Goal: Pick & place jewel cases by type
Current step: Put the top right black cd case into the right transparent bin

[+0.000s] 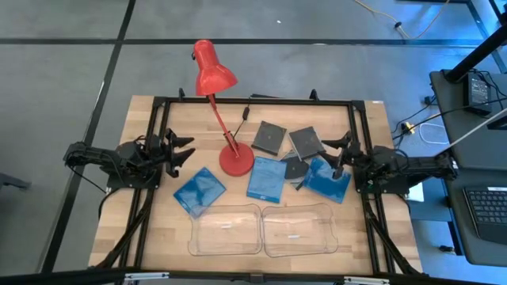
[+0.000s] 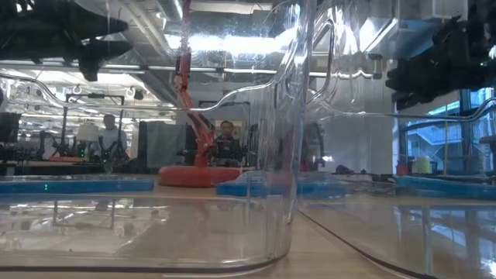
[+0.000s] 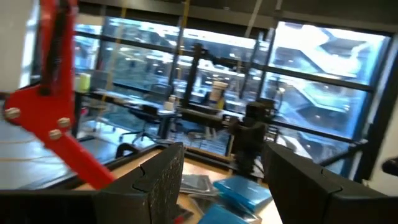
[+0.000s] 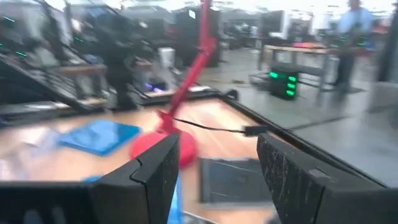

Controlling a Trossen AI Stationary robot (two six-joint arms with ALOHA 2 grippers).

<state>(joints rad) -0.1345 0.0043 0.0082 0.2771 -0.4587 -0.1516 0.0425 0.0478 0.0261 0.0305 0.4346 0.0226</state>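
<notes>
- Left claw (image 1: 184,152) hangs open and empty at the table's (image 1: 150,229) left side; a blue jewel case (image 1: 200,191) lies near it
- Right claw (image 1: 339,153) is open, empty, just beside the blue jewel case (image 1: 327,180) and dark cases (image 1: 306,142)

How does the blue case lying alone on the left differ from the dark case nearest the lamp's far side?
The lone blue case is translucent blue; the dark case is grey-black. The blue case lies near the left tray, on the left gripper's side; the dark case lies farther back, right of the lamp base. The blue case touches the left tray; whether the dark one touches its neighbour is unclear. Both lie flat, square, turned askew.
</notes>
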